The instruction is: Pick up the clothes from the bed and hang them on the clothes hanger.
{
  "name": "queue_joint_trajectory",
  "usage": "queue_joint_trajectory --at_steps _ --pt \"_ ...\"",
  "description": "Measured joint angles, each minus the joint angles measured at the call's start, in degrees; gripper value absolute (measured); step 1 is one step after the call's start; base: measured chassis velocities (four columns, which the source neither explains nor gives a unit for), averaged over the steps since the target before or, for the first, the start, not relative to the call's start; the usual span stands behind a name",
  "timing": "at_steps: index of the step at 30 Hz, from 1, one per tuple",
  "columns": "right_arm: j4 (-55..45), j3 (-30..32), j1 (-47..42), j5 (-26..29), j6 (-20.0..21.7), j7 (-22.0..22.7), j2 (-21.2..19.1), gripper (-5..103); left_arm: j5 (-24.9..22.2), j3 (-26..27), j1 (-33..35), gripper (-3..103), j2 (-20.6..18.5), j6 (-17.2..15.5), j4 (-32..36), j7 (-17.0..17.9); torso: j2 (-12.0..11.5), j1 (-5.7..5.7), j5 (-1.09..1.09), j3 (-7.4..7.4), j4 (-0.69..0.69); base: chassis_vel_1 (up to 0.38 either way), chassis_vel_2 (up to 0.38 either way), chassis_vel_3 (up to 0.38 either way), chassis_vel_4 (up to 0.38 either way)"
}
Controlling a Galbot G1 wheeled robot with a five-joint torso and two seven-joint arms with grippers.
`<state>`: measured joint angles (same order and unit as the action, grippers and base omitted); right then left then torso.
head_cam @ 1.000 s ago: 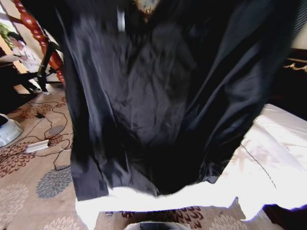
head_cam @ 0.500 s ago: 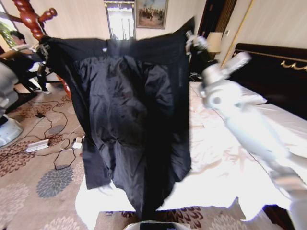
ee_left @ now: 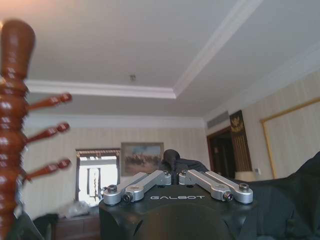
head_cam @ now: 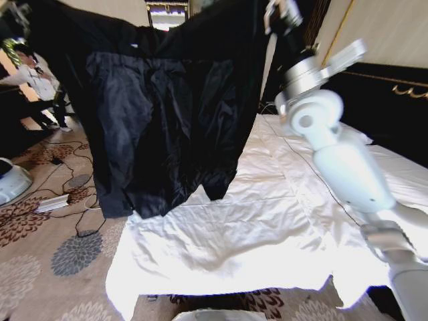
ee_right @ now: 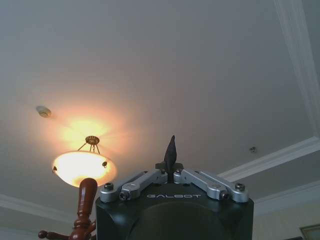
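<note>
Black coat [head_cam: 160, 127], white bed [head_cam: 267, 221], reddish-brown coat stand [ee_left: 12, 130].

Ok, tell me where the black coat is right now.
In the head view the clothes hang spread in the air over the bed's near left corner, held between the left gripper and right gripper.

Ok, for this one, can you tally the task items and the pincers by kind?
black coat: 1
white bed: 1
wooden coat stand: 1
pincers, each shut on the black coat: 2 (left pincer, right pincer)
Total: 5
</note>
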<state>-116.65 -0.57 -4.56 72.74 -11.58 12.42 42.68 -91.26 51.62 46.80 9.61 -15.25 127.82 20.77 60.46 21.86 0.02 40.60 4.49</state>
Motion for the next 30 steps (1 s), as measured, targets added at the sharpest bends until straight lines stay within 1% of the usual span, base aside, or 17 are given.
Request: queue_joint_trajectory --at_steps 2,4,5,6,10,11,14,15,18,19,21,24,25,27,28,29,30 --pt "-5.3 1.9 -4.9 0.2 0.0 2.1 -4.1 0 0.0 -0.3 1.7 2 2.8 -1.3 5.1 3.5 0.0 0.01 -0.02 0.00 0.00 0.000 0.000 0.000 0.000" --pt "-9.8 4.2 -8.9 0.4 -0.1 2.9 -7.5 0 -1.0 -0.1 2.0 2 4.3 -2.3 8.2 5.8 0.0 0.00 0.00 0.00 -0.02 0.000 0.000 0.000 0.000" --pt "-9.8 4.2 -8.9 0.4 -0.1 2.9 -7.5 0 -1.0 -0.1 2.0 2 4.3 -2.3 8.2 5.8 0.0 0.00 0.00 0.00 -0.02 0.000 0.000 0.000 0.000" --pt "-12.2 5.9 -10.4 1.0 -0.1 3.2 -9.5 0 -2.1 0.4 1.8 2 4.7 -2.6 9.5 6.6 0.0 -0.01 -0.01 0.00 -0.01 0.000 0.000 0.000 0.000" --pt "-17.9 10.2 -8.9 5.2 0.2 4.9 -14.2 0 -7.1 6.0 1.0 2 4.3 -3.7 12.3 8.3 0.0 0.00 -0.01 0.00 -0.04 0.000 0.000 0.000 0.000" --pt "-17.9 10.2 -8.9 5.2 0.2 4.9 -14.2 0 -7.1 6.0 1.0 2 4.3 -3.7 12.3 8.3 0.0 0.00 -0.01 0.00 -0.04 0.000 0.000 0.000 0.000" --pt "-20.6 12.9 -4.0 9.5 1.5 6.5 -17.9 0 -13.4 14.3 -0.2 2 1.5 -4.5 12.6 9.7 0.0 0.00 -0.04 -0.01 -0.04 0.000 0.000 0.000 0.000" --pt "-20.6 12.9 -4.0 9.5 1.5 6.5 -17.9 0 -13.4 14.3 -0.2 2 1.5 -4.5 12.6 9.7 0.0 0.00 -0.04 -0.01 -0.04 0.000 0.000 0.000 0.000" --pt "-19.6 13.0 2.4 14.2 3.8 9.2 -20.9 0 -20.3 21.6 -1.6 2 -3.4 -5.8 9.5 11.6 0.0 -0.01 -0.02 -0.01 -0.02 0.000 0.000 0.000 0.000" --pt "-19.6 13.0 2.4 14.2 3.8 9.2 -20.9 0 -20.3 21.6 -1.6 2 -3.4 -5.8 9.5 11.6 0.0 -0.01 -0.02 -0.01 -0.02 0.000 0.000 0.000 0.000" --pt "-17.5 11.6 4.7 14.8 4.9 9.3 -20.5 0 -21.0 22.6 -1.9 2 -5.6 -6.7 7.4 11.9 0.0 -0.01 -0.01 -0.01 -0.04 0.000 0.000 0.000 0.000" --pt "-15.5 10.1 5.1 14.3 6.0 9.6 -19.1 0 -19.4 20.9 -1.9 2 -6.2 -7.6 6.6 11.9 0.0 0.00 -0.01 0.00 -0.04 0.000 0.000 0.000 0.000" --pt "-14.7 9.5 4.5 13.6 6.4 9.7 -18.2 0 -18.1 19.7 -1.4 2 -6.0 -8.1 6.6 11.9 0.0 0.01 -0.02 0.00 -0.04 0.000 0.000 0.000 0.000" --pt "-13.2 8.3 1.7 11.7 7.5 10.2 -16.2 0 -14.7 16.9 0.7 2 -4.3 -9.6 7.3 11.7 0.0 0.01 -0.03 0.02 -0.03 0.000 0.000 0.000 0.000" --pt "-12.3 7.3 -0.5 10.2 8.3 10.5 -14.8 0 -13.0 14.5 2.2 2 -2.7 -11.1 8.0 11.6 0.0 0.02 -0.03 0.02 -0.03 0.000 0.000 0.000 0.000" --pt "-11.2 6.0 -2.8 8.4 8.5 10.5 -13.4 0 -11.4 11.2 2.9 2 -0.9 -12.3 8.5 11.6 0.0 0.02 -0.03 0.01 -0.03 0.000 0.000 0.000 0.000" --pt "-9.7 4.6 -5.6 6.3 8.7 10.5 -12.0 0 -9.0 6.5 3.2 2 1.2 -13.3 8.8 11.6 0.0 0.02 -0.04 0.01 -0.05 0.000 0.000 0.000 0.000"
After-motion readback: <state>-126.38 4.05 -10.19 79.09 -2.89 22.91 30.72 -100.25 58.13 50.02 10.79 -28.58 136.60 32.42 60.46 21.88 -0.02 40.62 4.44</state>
